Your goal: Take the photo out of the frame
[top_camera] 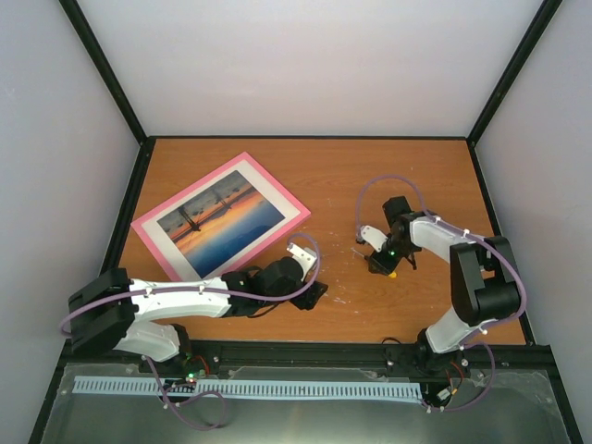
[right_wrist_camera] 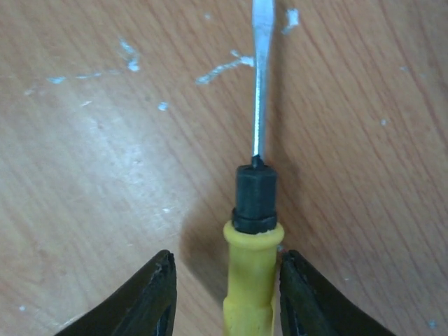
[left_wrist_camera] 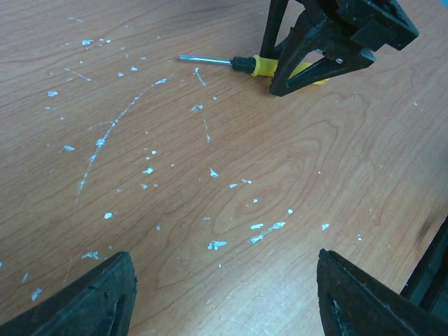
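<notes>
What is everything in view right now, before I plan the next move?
table: one, brown wood, the work surface
frame: one, pink, flat at back left
mat: one, white, inside the frame
photo: one, orange-and-blue sunset, in the frame
screwdriver: one, yellow handle, lying right of centre
flecks: many, white, scattered on the wood
left end effector: one, black, open, empty, near the frame
right end effector: one, black, open, straddling the screwdriver handle
</notes>
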